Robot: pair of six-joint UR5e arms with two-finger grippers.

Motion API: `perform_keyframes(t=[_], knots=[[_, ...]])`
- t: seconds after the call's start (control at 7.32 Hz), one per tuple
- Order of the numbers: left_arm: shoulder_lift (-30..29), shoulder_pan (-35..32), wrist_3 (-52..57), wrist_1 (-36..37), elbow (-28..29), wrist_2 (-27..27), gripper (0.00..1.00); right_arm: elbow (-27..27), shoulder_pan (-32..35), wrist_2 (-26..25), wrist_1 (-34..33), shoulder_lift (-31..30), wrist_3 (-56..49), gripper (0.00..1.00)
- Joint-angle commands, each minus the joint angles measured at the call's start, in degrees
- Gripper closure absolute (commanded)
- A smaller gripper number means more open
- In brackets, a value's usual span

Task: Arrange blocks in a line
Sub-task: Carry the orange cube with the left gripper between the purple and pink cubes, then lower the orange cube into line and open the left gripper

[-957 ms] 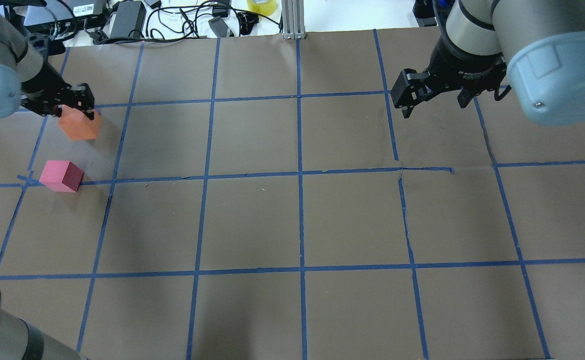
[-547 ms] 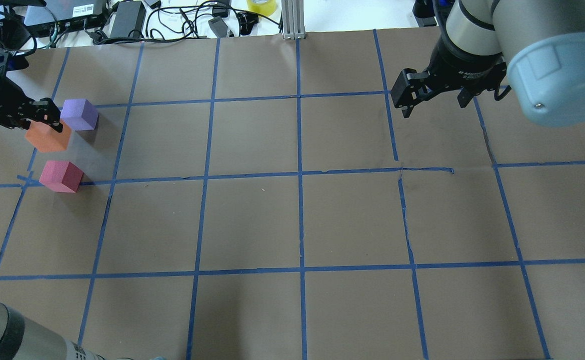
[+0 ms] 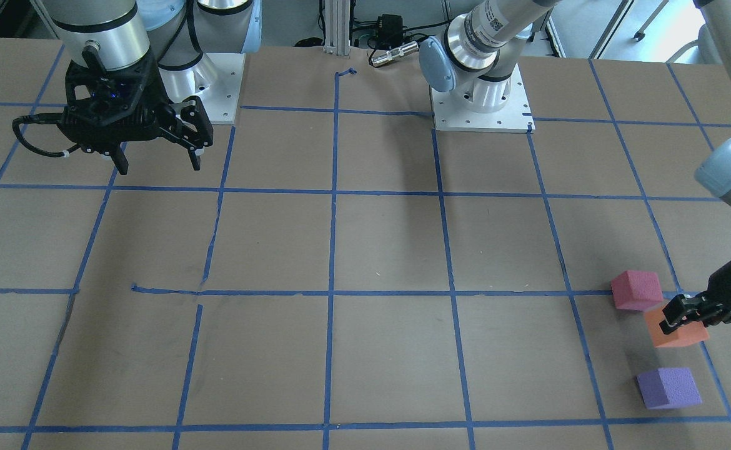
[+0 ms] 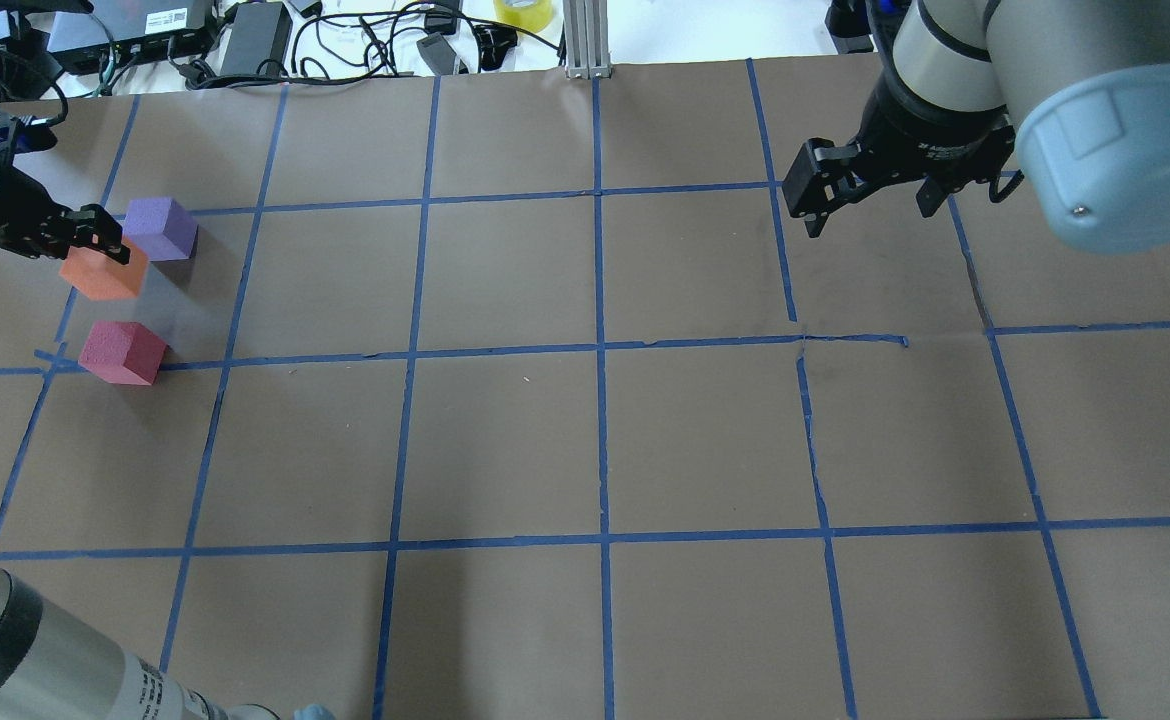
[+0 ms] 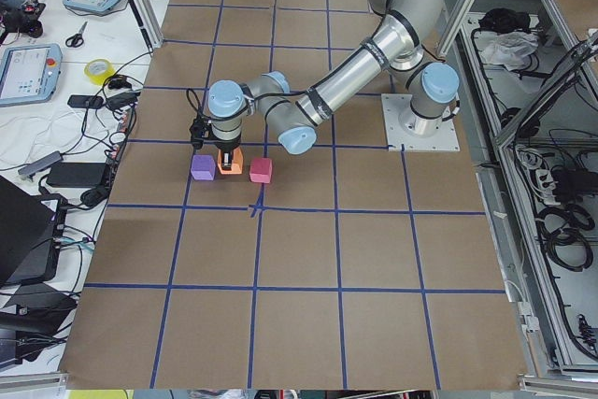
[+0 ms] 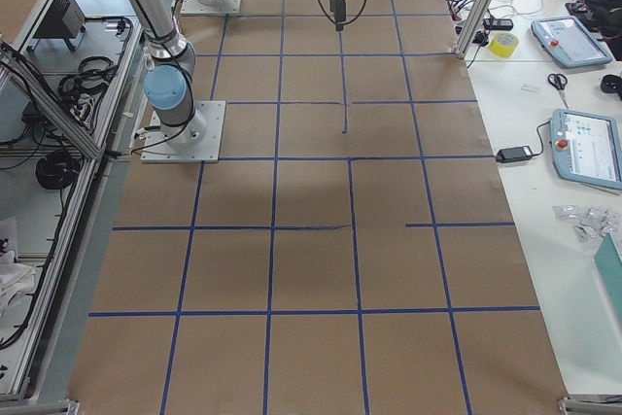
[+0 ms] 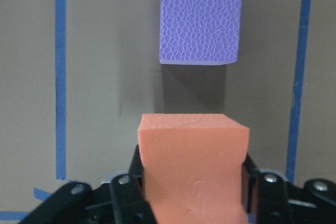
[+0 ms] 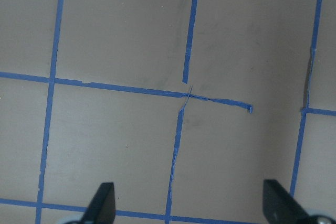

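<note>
My left gripper (image 4: 93, 250) is shut on the orange block (image 4: 100, 274) and holds it low between the other two blocks. The orange block is clear of the table. The purple block (image 4: 160, 228) lies just beyond it and the pink-red block (image 4: 123, 352) just nearer. The left wrist view shows the orange block (image 7: 193, 166) in the jaws and the purple block (image 7: 200, 20) ahead. The front view shows the pink-red (image 3: 636, 289), orange (image 3: 678, 330) and purple (image 3: 668, 387) blocks in a rough row. My right gripper (image 4: 870, 215) is open and empty, far from the blocks.
The brown table cover (image 4: 595, 440) is marked with a blue tape grid. Cables, power bricks and a yellow tape roll (image 4: 523, 10) lie past the far edge. A metal post (image 4: 585, 40) stands at the far middle. The blocks sit near the table's left edge.
My left gripper carried the orange block left and slightly nearer, uncovering the purple block. It has shifted little in the last half second. The right arm has not moved.
</note>
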Motion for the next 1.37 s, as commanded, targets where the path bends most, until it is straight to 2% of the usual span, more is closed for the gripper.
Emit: perform_keyframes(t=[0.0,0.14,0.41,0.82,0.96,1.09,1.23], knots=[[-1.48,-0.02,0.67,0.17,0.04,-2.37,1.00,0.00,0.17,0.04,0.10,-0.01,0.00,0.00],[-2.44,-0.02,0.93,0.35,-0.05,-2.36,1.00,0.00,0.00,-0.05,0.10,-0.01,0.00,0.00],[-5.25,0.07,3.56,5.15,-0.05,-1.66,1.00,0.00,0.00,-0.05,-0.34,-0.01,0.00,0.00],[-6.05,0.07,3.14,5.18,-0.49,-1.84,0.99,-0.09,0.17,-0.05,-0.52,-0.01,0.00,0.00],[-6.49,0.07,3.05,5.27,-0.32,-2.10,0.88,0.00,0.00,-0.05,-0.52,-0.01,0.00,0.00],[-6.41,0.07,3.05,5.36,-0.40,-2.19,0.66,0.00,0.17,-0.05,-0.52,-0.01,0.00,0.00],[-5.80,0.07,3.22,5.44,-0.58,-2.01,0.24,0.00,0.18,-0.05,-0.52,-0.01,0.00,0.00]])
